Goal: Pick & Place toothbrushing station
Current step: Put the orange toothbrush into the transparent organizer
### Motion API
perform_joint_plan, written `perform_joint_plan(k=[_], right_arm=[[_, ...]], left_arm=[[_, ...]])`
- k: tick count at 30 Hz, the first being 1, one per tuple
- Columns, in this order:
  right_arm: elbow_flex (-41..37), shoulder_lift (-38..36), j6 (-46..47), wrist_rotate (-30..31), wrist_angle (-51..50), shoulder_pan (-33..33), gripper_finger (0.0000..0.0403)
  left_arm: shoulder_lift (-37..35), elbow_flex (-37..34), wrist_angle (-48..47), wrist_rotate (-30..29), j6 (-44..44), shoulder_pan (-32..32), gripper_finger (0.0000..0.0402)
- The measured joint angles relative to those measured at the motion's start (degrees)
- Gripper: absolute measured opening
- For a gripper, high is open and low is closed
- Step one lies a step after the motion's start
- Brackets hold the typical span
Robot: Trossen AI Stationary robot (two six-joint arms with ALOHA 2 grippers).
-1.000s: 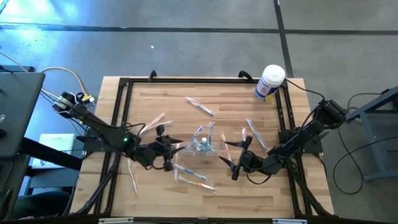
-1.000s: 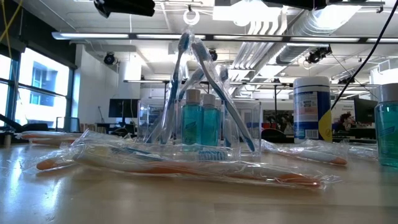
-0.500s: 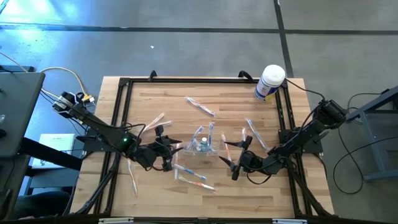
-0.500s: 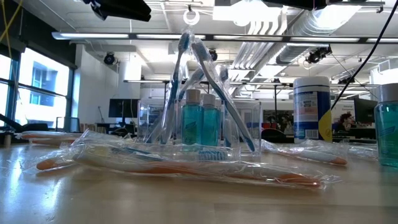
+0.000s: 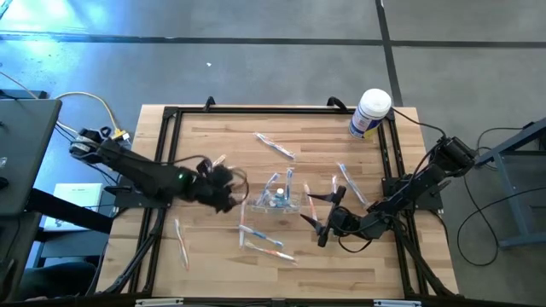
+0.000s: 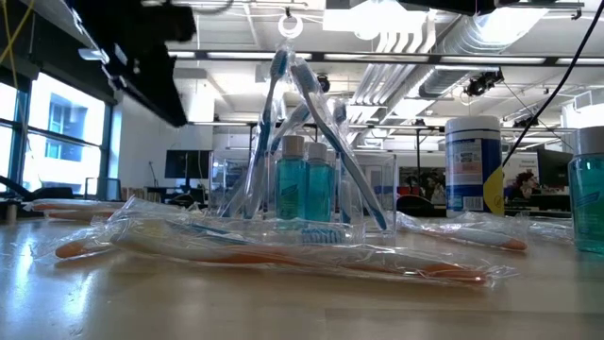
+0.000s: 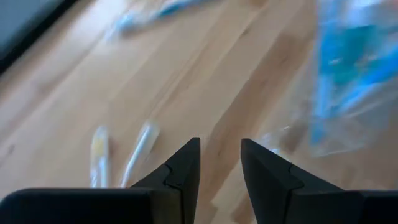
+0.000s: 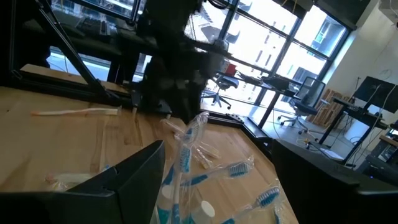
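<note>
Centrally placed: toothbrushing station, clear holder, long axis running 3 to 9 o'clock on the table. Left gripper, fingers narrowly parted and empty, sits just beside it at 10 o'clock. Right gripper, spread wide and empty, lies near at 4 o'clock. Right is slightly nearer. Low view shows teal bottles and upright toothbrushes inside.
</note>
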Motion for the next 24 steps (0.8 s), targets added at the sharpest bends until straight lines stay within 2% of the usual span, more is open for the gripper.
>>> perform_joint_plan(k=[5,7,15,24], right_arm=[[0.0,0.0,2.8,-1.1,-0.4,-1.5,0.0286],[0.0,0.0,4.6,-3.1,-1.8,-2.2,0.0286],[0.0,0.0,8.4,-10.6,-5.4,-3.4,0.0286],[0.0,0.0,8.4,-10.8,-5.6,-3.4,0.0286]], left_arm=[[0.0,0.0,-2.6,10.9,-0.1,10.4,0.0111],[0.0,0.0,-4.4,13.5,1.2,14.4,0.0111],[0.0,0.0,-10.2,14.6,2.8,25.6,0.0111],[0.0,0.0,-7.0,13.8,4.3,28.9,0.0111]])
